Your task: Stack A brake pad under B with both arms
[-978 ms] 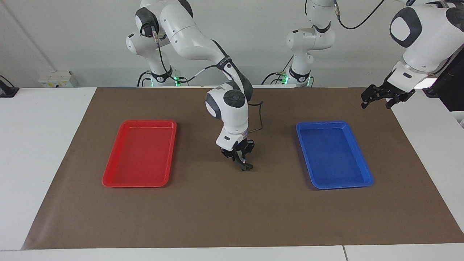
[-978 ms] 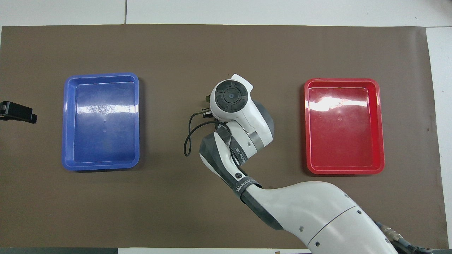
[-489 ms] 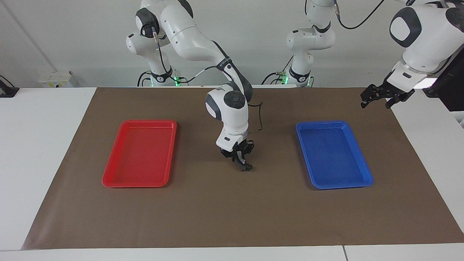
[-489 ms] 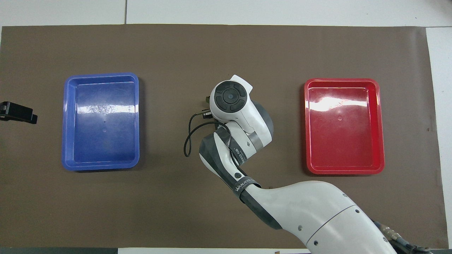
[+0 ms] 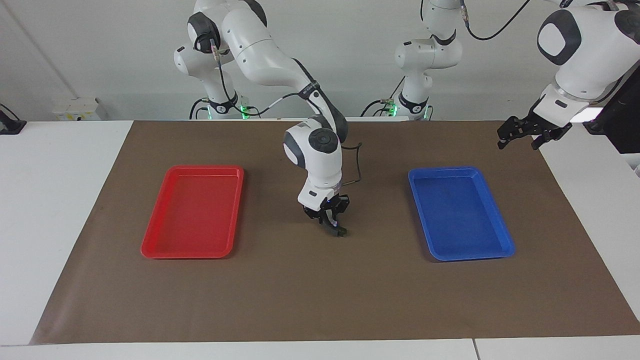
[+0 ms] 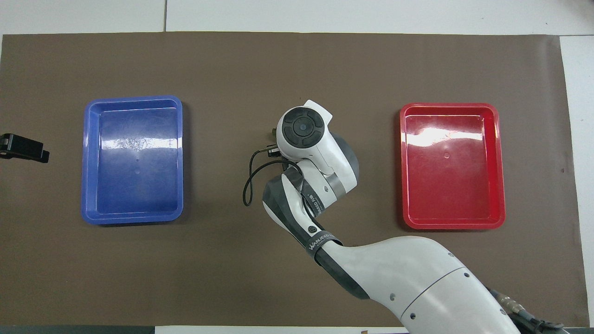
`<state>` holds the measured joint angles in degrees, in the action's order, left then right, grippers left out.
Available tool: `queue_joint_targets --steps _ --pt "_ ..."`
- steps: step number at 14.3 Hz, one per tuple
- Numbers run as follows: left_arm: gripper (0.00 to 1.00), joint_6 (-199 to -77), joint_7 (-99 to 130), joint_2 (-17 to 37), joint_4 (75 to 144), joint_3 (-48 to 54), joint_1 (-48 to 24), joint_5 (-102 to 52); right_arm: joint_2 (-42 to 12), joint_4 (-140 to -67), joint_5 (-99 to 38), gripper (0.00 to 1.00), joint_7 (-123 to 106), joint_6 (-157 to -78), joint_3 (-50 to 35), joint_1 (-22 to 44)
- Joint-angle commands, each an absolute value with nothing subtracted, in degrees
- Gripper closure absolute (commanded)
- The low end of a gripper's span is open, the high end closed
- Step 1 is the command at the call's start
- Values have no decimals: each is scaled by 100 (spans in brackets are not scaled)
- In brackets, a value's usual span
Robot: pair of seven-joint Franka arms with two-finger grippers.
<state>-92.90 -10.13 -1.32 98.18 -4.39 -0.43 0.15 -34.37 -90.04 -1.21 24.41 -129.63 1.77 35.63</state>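
Observation:
My right gripper [image 5: 332, 222] is low over the middle of the brown mat [image 5: 320, 300], between the two trays. A small dark piece [image 5: 339, 231] shows just under its tip, at the mat. I cannot tell whether this piece is the A brake pad, B, or both stacked, nor whether it is held. In the overhead view the right arm's wrist [image 6: 302, 127] covers that spot, so both pads are hidden there. My left gripper [image 5: 518, 140] waits, open and empty, raised over the mat's edge at the left arm's end; it also shows in the overhead view [image 6: 22, 148].
An empty red tray [image 5: 192, 212] lies toward the right arm's end of the mat and an empty blue tray [image 5: 460, 212] toward the left arm's end. A black cable [image 6: 248, 181] loops off the right wrist.
The right arm's wrist has hardly moved. The dark piece stays at its tip. The left arm has not moved.

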Motion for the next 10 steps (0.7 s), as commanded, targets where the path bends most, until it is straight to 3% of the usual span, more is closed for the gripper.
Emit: queue_joint_targets --steps 1,5,10 --pt "2 -9264 -1055 -202 9809 -404 18 -18 -3384 -9027 -114 0 2540 -13069 141 3560" --pt "2 -9264 -1055 -202 9809 -396 18 -18 -3226 -8930 -53 0 2540 -12938 184 3498" --pt "1 -9264 -1055 -202 9809 -396 18 -18 -2296 -8982 263 0 2540 -12219 413 2771"
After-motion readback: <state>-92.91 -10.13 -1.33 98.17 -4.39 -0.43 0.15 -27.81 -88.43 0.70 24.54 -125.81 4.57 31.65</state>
